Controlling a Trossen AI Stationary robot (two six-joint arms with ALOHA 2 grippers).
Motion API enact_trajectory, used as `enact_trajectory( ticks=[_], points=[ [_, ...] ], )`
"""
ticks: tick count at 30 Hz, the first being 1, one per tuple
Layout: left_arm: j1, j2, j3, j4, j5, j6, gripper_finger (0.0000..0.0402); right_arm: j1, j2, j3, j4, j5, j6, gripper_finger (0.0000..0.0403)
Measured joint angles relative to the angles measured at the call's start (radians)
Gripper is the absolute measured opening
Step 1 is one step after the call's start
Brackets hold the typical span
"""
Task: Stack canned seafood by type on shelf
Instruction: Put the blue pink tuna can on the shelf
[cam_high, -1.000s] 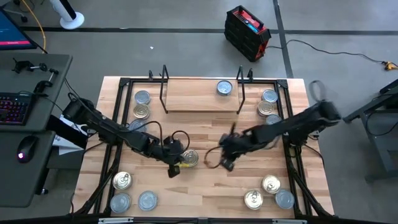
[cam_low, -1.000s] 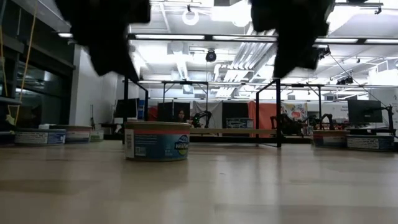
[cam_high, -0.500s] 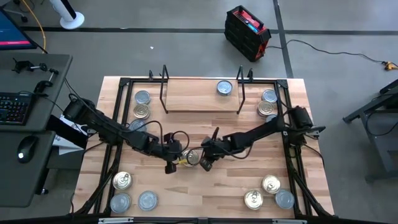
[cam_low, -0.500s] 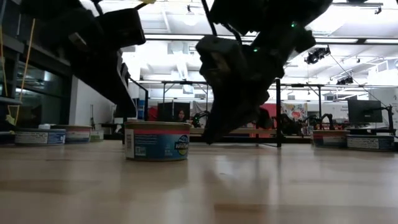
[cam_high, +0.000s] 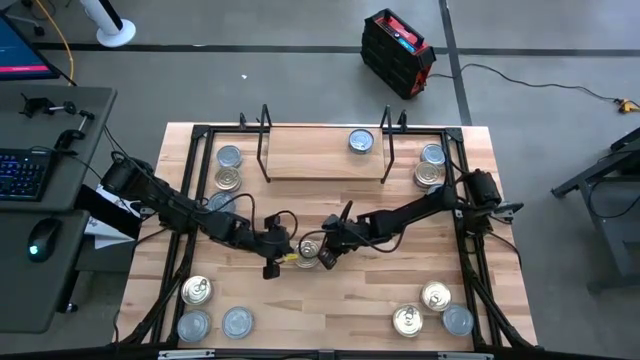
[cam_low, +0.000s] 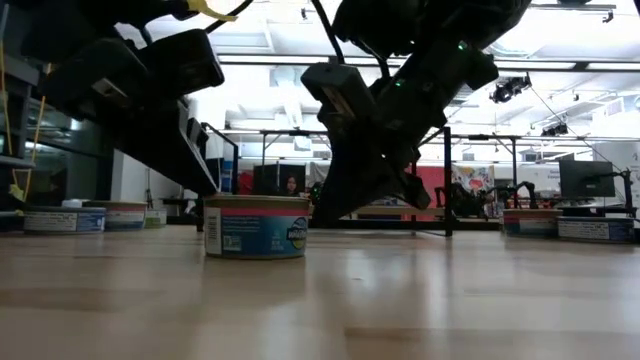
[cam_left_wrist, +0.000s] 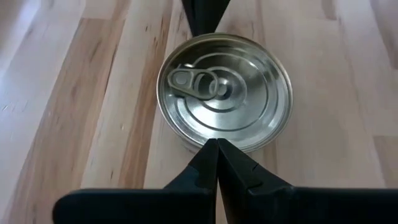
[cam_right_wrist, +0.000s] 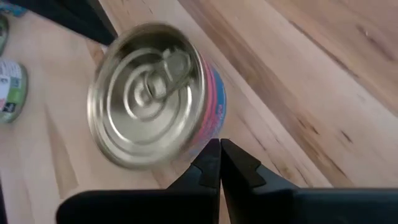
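Thirteen tins lie on the table. One sits on the single shelf. Two arms meet at the middle tin.

Centre tin: lid is showing as bright, glossy metal with pressed concentric rings and a pull tab; wall is carrying a printed blue-and-pink paper-like label. Table: pale wood planks, smooth, faintly reflecting. Left tool and right tool: matt black fingers, plastic-looking.
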Motion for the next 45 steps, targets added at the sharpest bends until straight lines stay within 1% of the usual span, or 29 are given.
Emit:
enact_trajectory(
  ticks=[4,9,14,17,21,30,32,35,40,42,45],
  points=[
    [0.0,0.0,-0.021,0.041,0.001,-0.002,0.0,0.0,0.0,0.0,0.022,-0.017,0.0,0.0],
    [-0.002,-0.002,-0.021,0.027,0.005,0.025,0.0,0.001,0.0,-0.002,0.079,-0.051,0.0,0.0],
    [-0.001,-0.003,-0.021,0.0,-0.001,0.037,0.0,0.001,-0.008,0.02,0.082,-0.088,-0.011,0.0],
    [0.0,0.007,-0.024,-0.019,0.005,0.038,0.0,0.001,-0.019,0.044,0.126,-0.079,-0.035,0.0],
    [0.0,0.002,-0.02,-0.015,0.004,0.035,0.0,-0.01,-0.019,0.067,0.101,-0.072,-0.059,0.0],
    [0.0,0.002,-0.022,-0.019,0.002,0.031,0.0,-0.045,-0.021,0.084,0.133,-0.073,-0.092,0.0],
    [0.005,-0.002,-0.022,-0.046,-0.018,0.04,0.0,-0.054,-0.024,0.084,0.123,-0.085,-0.115,0.0],
    [0.021,-0.047,-0.022,-0.125,-0.075,0.023,0.0,-0.072,-0.043,0.083,0.123,-0.114,-0.172,0.0],
    [0.071,-0.182,-0.022,-0.275,-0.112,0.013,0.0,-0.107,-0.099,0.083,0.136,-0.145,-0.244,0.0],
    [0.082,-0.246,-0.022,-0.339,-0.128,-0.042,0.0,-0.119,-0.112,0.091,0.168,-0.166,-0.277,0.0001],
    [0.073,-0.331,-0.022,-0.415,-0.133,-0.177,0.0,-0.124,-0.111,0.171,0.136,-0.267,-0.406,0.0017]
  ],
)
